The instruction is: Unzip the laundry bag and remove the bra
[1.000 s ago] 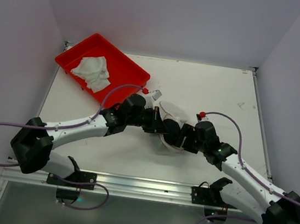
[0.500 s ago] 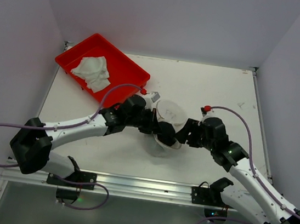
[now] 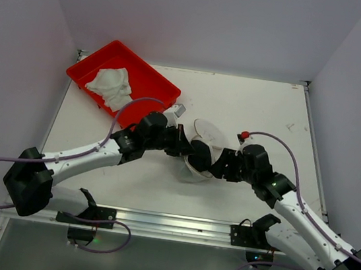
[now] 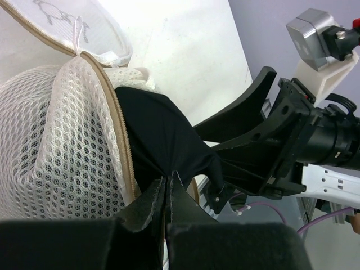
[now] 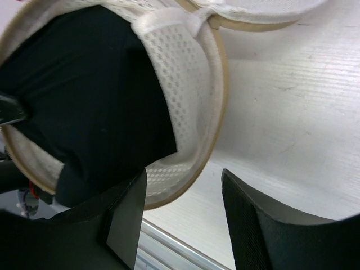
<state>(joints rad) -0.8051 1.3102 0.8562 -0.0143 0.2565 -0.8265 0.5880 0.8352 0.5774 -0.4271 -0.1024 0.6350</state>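
Left wrist: left hand (image 4: 169, 181) pinches bra (image 4: 163, 132) at laundry bag (image 4: 56, 152) mouth.

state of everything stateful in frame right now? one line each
laundry bag: unzipped, mouth open, flap folded back.
bra: black, partly drawn through the opening, pinched by the left gripper.
left gripper: shut on the bra.
right gripper: open, at the bag's rim.
red tray: holding a white cloth.
white cloth: crumpled, in the tray.

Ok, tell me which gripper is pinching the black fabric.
The left gripper: its jaws are shut on the black fabric at the mouth of the laundry bag. The right gripper is open, fingers apart.
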